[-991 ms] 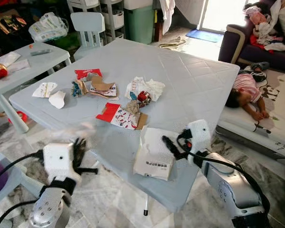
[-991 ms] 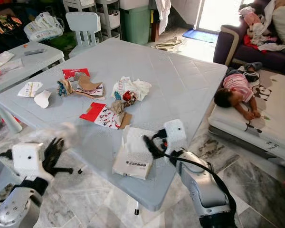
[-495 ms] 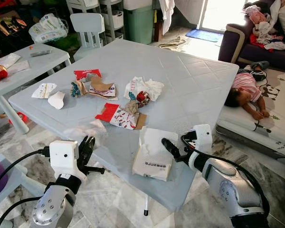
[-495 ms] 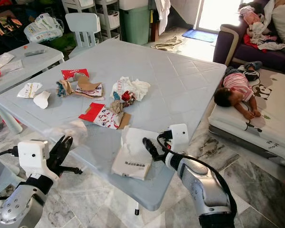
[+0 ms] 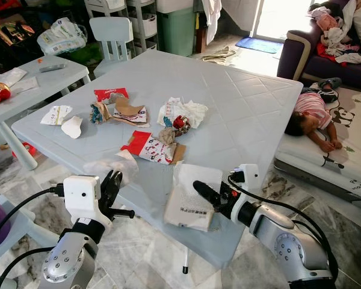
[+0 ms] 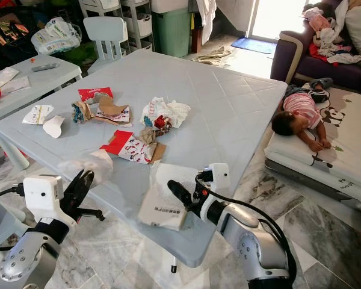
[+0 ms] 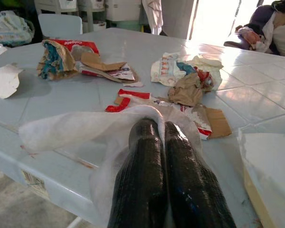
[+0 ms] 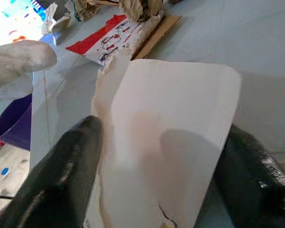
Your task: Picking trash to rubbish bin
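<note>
The left pincer is clenched on a thin plastic bag at the near left edge of the pale blue surface; its two black fingers lie pressed together and the translucent film is wrapped around them. The right pincer is released, with one finger on each side of a white paper packet that lies flat at the near edge of the surface, a printed label on its near end.

Just beyond the packet lies a red and white printed card with a brown cardboard flap. Behind it are a crumpled brown paper with a red piece and a crumpled white wrapper. More to the left are torn cartons and two white paper scraps.

A green storage tub stands far behind the surface, beside a pale chair. On the right, a child lies on a floor mattress.
</note>
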Motion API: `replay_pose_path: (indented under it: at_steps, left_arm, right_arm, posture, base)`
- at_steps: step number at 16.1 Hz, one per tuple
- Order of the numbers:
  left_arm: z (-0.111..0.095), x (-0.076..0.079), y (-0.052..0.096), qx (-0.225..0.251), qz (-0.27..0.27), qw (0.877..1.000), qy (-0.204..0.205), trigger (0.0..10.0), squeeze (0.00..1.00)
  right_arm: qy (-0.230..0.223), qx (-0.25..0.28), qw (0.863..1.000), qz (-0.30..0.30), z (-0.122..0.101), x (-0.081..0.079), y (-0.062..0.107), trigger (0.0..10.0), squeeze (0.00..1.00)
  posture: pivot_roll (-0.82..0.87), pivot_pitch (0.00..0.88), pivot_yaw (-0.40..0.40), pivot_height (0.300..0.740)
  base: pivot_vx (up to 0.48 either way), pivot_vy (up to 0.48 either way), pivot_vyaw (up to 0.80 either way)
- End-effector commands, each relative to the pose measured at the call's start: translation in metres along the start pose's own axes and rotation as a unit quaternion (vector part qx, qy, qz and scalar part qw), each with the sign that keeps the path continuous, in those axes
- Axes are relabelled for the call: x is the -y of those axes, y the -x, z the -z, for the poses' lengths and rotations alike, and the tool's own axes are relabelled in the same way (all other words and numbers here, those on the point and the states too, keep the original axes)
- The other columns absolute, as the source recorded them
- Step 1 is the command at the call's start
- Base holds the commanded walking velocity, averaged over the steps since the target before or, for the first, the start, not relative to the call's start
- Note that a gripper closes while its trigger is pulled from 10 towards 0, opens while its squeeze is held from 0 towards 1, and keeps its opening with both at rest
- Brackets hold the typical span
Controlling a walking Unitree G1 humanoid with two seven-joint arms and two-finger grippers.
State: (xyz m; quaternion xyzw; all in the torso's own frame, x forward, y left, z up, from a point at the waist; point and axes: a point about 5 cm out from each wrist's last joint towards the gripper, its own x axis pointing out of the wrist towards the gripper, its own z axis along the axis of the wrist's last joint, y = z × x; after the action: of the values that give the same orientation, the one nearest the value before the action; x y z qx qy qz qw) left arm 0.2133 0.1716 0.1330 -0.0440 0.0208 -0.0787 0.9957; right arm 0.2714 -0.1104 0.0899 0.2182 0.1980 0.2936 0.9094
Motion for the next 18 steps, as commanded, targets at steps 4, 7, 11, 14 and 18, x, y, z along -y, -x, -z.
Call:
replay_pose_path:
  at_steps: [4, 7, 11, 14, 18]
  left_arm:
    - [-0.003, 0.003, -0.004, 0.004, 0.012, 1.0, 0.001, 0.0, 0.0]
    - [-0.002, 0.005, -0.006, 0.004, 0.015, 1.0, 0.003, 0.0, 0.0]
    - [-0.002, 0.005, -0.007, 0.004, 0.015, 1.0, 0.004, 0.0, 0.0]
    - [-0.003, 0.005, -0.008, 0.007, 0.005, 1.0, -0.005, 0.0, 0.0]
    - [-0.007, -0.002, -0.011, 0.023, -0.018, 0.999, -0.015, 0.0, 0.0]
  right_arm:
    - [-0.007, 0.007, 1.0, 0.004, -0.003, 0.003, 0.005, 0.0, 0.0]
    - [-0.009, 0.009, 1.0, 0.009, -0.003, 0.005, 0.005, 0.0, 0.0]
    - [-0.011, 0.009, 1.0, 0.011, -0.004, 0.006, 0.006, 0.0, 0.0]
    - [-0.006, 0.016, 1.0, 0.026, -0.006, 0.008, 0.007, 0.0, 0.0]
    - [0.006, 0.052, 0.997, 0.06, -0.02, 0.013, 0.009, 0.0, 0.0]
  posture:
    - [0.14, 0.002, 0.014, 0.74]
    - [0.13, 0.0, 0.014, 0.74]
    - [0.13, 0.0, 0.011, 0.74]
    - [0.12, 0.001, 0.012, 0.74]
    - [0.11, 0.005, 0.008, 0.74]
  base:
    - [0.0, 0.0, 0.0]
    - [0.0, 0.0, 0.0]
    - [0.0, 0.0, 0.0]
    - [0.0, 0.0, 0.0]
    - [0.0, 0.0, 0.0]
